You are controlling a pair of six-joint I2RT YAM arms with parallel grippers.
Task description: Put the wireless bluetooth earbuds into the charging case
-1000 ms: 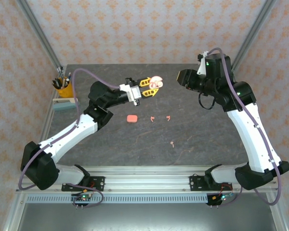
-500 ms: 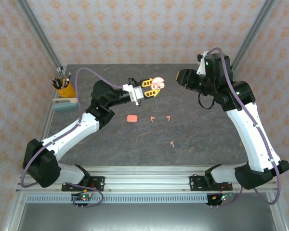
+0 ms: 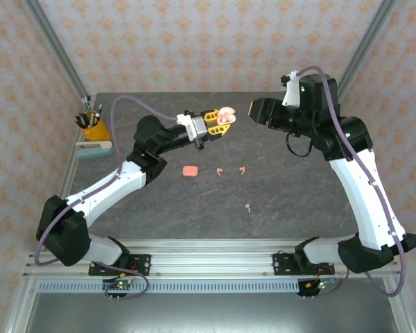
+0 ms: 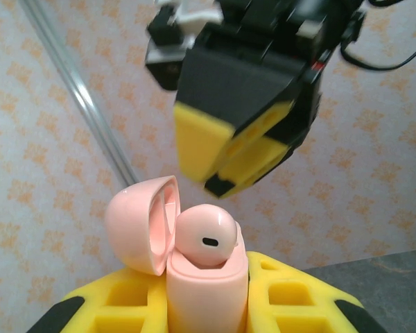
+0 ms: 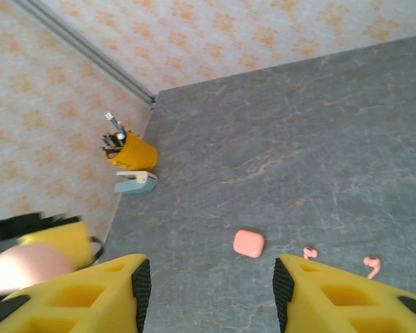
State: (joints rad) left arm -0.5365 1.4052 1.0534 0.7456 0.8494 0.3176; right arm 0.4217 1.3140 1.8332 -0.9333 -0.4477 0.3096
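My left gripper point(image 3: 218, 123) is shut on an open pink charging case point(image 4: 206, 291), held up off the table with its lid point(image 4: 139, 225) flipped back. One earbud point(image 4: 204, 236) sits in the case, its rounded head sticking out. My right gripper point(image 3: 253, 111) hovers close to the case's right, and its yellow fingers point(image 4: 236, 149) show just above the case in the left wrist view. It is open point(image 5: 208, 291) with nothing between its fingers. Three loose earbuds lie on the table point(image 3: 220, 170) point(image 3: 242, 169) point(image 3: 248, 206); two of them show in the right wrist view point(image 5: 309, 252) point(image 5: 371, 263).
A second pink case point(image 3: 190, 171) point(image 5: 249, 243), closed, lies on the grey table left of the loose earbuds. A yellow pen cup point(image 3: 91, 128) and a pale blue stapler point(image 3: 93, 150) stand at the table's left edge. Metal frame posts rise at the back corners.
My left arm has carried the case a little to the right. The right gripper has shifted left toward it, and its jaws have widened.
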